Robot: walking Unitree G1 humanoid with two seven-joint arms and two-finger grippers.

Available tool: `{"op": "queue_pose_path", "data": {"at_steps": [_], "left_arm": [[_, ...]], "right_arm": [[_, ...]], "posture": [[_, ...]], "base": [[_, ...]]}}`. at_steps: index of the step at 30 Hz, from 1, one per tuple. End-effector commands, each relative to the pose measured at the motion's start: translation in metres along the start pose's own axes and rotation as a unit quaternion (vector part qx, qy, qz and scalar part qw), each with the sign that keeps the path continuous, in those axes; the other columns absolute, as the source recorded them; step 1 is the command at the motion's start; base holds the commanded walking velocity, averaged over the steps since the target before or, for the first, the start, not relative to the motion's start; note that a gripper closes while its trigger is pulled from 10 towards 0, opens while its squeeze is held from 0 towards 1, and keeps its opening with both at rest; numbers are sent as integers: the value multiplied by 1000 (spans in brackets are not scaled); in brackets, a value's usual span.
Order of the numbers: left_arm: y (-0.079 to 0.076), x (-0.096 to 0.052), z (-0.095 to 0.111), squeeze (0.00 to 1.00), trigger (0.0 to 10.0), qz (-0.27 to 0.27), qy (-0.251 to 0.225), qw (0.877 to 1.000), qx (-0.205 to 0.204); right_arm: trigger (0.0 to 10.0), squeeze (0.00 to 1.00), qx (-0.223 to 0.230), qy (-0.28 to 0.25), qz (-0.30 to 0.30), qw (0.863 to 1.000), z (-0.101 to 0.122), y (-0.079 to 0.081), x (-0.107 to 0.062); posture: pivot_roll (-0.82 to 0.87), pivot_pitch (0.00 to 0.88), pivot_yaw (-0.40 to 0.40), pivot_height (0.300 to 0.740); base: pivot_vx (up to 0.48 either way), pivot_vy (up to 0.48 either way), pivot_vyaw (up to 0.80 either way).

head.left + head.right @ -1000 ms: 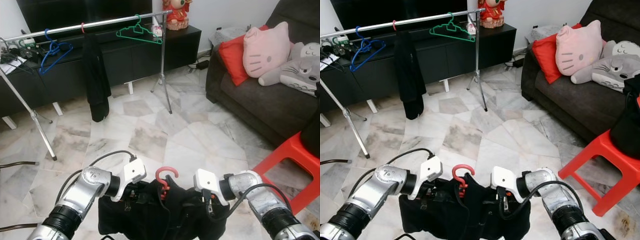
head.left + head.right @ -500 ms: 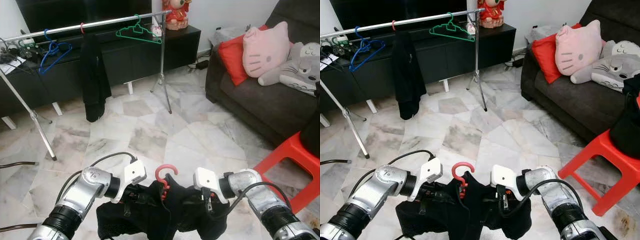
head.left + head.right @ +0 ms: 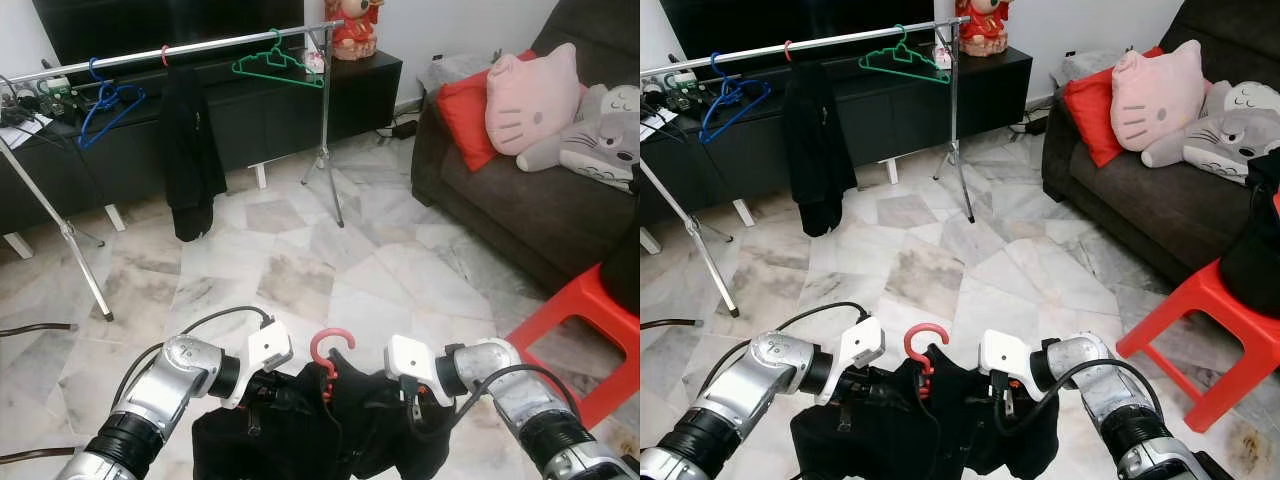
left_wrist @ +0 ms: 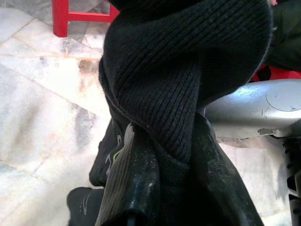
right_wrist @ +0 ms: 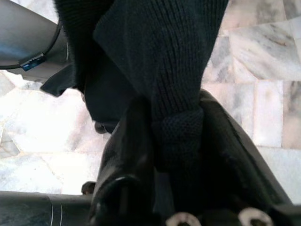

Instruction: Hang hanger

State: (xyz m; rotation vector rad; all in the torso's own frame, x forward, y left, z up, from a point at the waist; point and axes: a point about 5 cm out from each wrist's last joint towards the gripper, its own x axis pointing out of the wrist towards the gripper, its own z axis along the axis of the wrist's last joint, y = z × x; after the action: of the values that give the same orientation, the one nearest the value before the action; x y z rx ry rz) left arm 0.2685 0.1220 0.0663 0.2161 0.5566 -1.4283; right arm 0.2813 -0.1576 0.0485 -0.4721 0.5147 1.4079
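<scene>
Holding a black knit garment (image 3: 330, 430) between them, both end effectors sit low in front of the robot, above the marble floor (image 3: 300, 270). Left end effector (image 4: 162, 165): fingers clamped on a twisted fold of the knit, cloth pinched between them. Right end effector (image 5: 174, 141): fingers likewise closed on a bunched fold of the same garment. A red hanger hook (image 3: 332, 350) rises from the cloth midway between the two silver arms; the hanger body is hidden inside the fabric.

Well ahead stands a metal clothes rail (image 3: 180, 48) on tripod legs, in front of a black TV cabinet (image 3: 260, 105). On the rail: a blue hanger (image 3: 108, 100) toward the robot's left, a black garment (image 3: 192, 150) hanging near the middle, a green hanger (image 3: 280, 65) toward the right end. To the robot's right: a dark sofa (image 3: 500, 200) with a red cushion (image 3: 470, 115), a pink cat plush (image 3: 530, 95) and a grey plush (image 3: 600, 135). A red plastic stool (image 3: 590, 330) stands near the right arm.
</scene>
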Motion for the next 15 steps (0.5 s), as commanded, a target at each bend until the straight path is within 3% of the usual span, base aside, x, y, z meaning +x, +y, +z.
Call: {"op": "queue_pose_path", "data": {"at_steps": [1, 5, 15], "left_arm": [[4, -2, -3, 0, 0, 22, -1, 1000, -7], [7, -2, -5, 0, 0, 43, -11, 999, -10], [24, 0, -13, 0, 0, 156, -32, 987, -23]], "right_arm": [[10000, 1000, -17, 2, -1, 1000, 5, -3, 2], [10000, 1000, -22, 15, -15, 1000, 3, -5, 3], [10000, 1000, -27, 38, -59, 997, -1, -11, 0]], "posture": [[-73, 0, -33, 727], [-76, 2, -33, 727], [-83, 6, -37, 727]], "base": [[0, 0, 0], [0, 0, 0], [0, 0, 0]]}}
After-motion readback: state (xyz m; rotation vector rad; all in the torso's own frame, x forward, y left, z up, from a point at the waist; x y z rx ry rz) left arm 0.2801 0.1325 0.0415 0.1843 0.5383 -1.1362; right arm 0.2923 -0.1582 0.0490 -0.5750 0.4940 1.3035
